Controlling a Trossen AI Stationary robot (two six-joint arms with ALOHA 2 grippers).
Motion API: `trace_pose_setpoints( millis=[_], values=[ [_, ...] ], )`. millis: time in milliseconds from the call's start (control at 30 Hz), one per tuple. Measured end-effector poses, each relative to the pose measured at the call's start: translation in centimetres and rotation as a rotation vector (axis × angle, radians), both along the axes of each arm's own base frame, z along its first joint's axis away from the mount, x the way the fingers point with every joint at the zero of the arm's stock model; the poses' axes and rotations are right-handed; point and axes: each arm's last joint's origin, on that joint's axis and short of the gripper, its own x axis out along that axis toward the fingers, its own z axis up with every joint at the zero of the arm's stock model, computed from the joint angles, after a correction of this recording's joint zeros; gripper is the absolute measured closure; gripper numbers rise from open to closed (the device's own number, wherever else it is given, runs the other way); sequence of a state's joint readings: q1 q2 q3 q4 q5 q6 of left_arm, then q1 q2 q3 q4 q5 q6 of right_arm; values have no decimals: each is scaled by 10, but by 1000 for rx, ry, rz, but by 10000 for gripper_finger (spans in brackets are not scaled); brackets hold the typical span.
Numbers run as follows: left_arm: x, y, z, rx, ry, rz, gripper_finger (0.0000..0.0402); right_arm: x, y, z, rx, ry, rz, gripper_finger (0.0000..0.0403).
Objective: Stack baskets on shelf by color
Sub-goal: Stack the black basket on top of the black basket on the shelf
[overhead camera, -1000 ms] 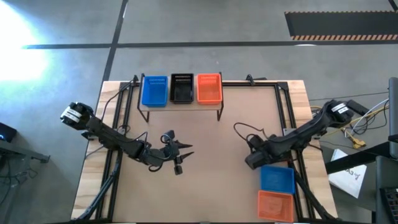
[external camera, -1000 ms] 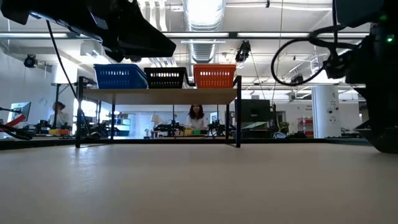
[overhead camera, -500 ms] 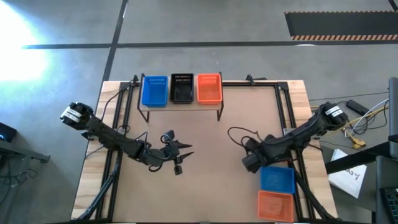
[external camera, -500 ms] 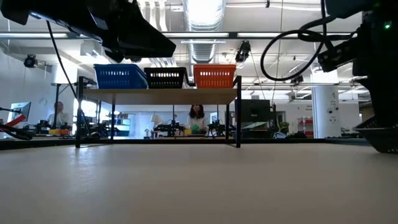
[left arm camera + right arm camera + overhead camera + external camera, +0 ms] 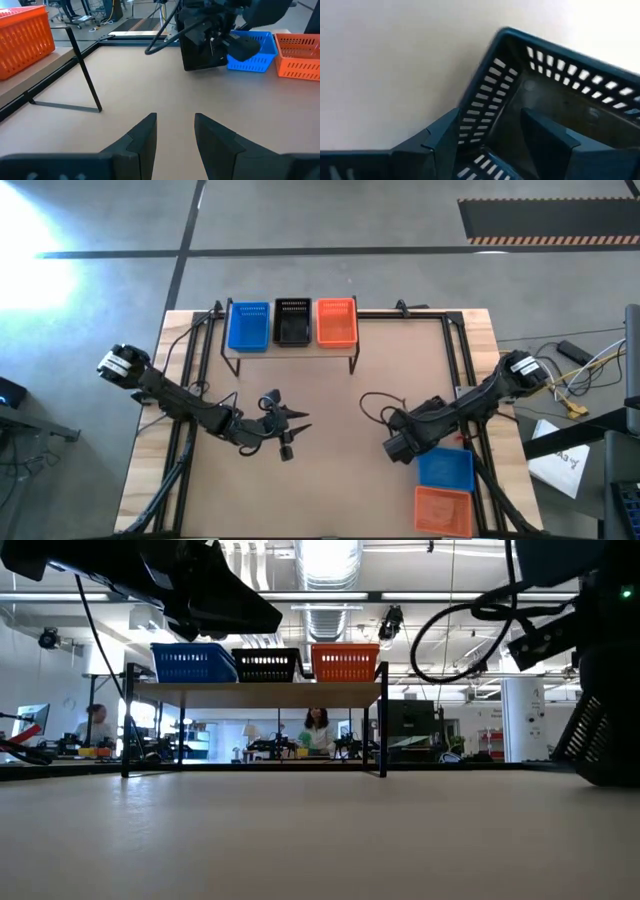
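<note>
A black basket, a blue basket (image 5: 445, 469) and an orange basket (image 5: 443, 509) are still left on the counter (image 5: 330, 400), near its right front corner, while one blue, one black and one orange basket are already set in a row on the shelf (image 5: 290, 348). The right pincer (image 5: 490, 145) is placed over the black basket's wall, one finger inside and one outside, not yet squeezed tight, so the pick-up step is judged to be in hand. Next it must be closed, lifted and carried onto the black basket on the shelf (image 5: 249, 326); the left pincer (image 5: 175, 132) is held a little open above the bare counter.
</note>
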State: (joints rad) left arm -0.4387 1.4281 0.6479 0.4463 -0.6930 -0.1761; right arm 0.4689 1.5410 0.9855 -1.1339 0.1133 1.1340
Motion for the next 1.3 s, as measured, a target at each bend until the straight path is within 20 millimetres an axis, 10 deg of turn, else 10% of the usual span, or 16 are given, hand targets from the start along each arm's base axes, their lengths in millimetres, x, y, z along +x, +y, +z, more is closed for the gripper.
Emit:
trace_pose_setpoints(
  millis=[400, 1300],
  values=[
    [0, 0, 0, 1, 1, 0, 285, 3, 17, 29, -4, -108, 121, 202],
    [0, 0, 0, 1, 2, 0, 285, 3, -26, 1, -159, -151, -73, 202]
  ],
)
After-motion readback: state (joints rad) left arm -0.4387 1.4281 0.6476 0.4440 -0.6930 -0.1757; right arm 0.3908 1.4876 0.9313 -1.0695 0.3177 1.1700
